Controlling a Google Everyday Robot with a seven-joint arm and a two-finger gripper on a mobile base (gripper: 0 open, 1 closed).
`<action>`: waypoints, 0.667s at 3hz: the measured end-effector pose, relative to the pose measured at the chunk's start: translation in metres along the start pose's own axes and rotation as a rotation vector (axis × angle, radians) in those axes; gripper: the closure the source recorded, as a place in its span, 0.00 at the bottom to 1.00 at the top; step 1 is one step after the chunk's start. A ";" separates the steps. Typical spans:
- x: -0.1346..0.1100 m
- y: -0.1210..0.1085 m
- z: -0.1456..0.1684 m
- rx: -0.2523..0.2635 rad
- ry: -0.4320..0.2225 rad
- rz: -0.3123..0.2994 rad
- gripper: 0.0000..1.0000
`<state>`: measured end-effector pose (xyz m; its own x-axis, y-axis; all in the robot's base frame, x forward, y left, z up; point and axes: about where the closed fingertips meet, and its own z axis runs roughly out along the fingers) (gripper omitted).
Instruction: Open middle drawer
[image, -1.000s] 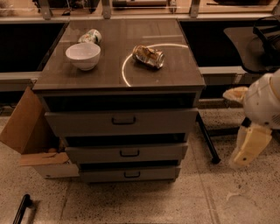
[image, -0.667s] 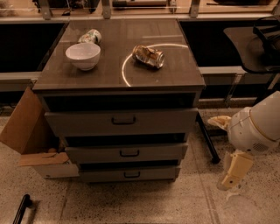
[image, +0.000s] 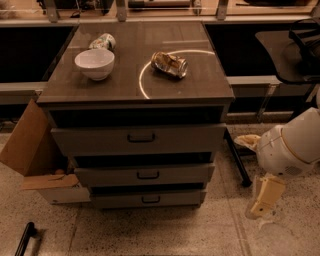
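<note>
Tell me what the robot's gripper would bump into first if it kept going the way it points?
The gripper hangs low, right of the drawer cabinet, pointing down. Going straight on, it would probably meet the speckled floor first, not the middle drawer, though depth is hard to judge.

Gripper (image: 262, 206) low rt, well apart fr middle drawer (image: 107, 176); bowl (image: 94, 63), can (image: 170, 64) on cabinet top (image: 120, 87).

You see speckled floor (image: 150, 235) stretching out from bench's front edge. Open cardboard box (image: 27, 145) sits hard by left edge. Dark desk (image: 282, 52) stands beyond back right corner. Bright ring of light (image: 140, 82) reflects on wood-grain bench top (image: 125, 55), right of centre. Lighting dim, warm. Gripper (image: 264, 204) hangs low off right edge, over floor.
</note>
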<state>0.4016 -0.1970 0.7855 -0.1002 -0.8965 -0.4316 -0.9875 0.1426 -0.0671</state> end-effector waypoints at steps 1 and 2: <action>-0.004 0.005 0.047 -0.048 -0.036 -0.059 0.00; -0.009 0.015 0.111 -0.129 -0.103 -0.113 0.00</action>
<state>0.4007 -0.1404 0.6884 0.0191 -0.8549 -0.5184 -0.9998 -0.0179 -0.0072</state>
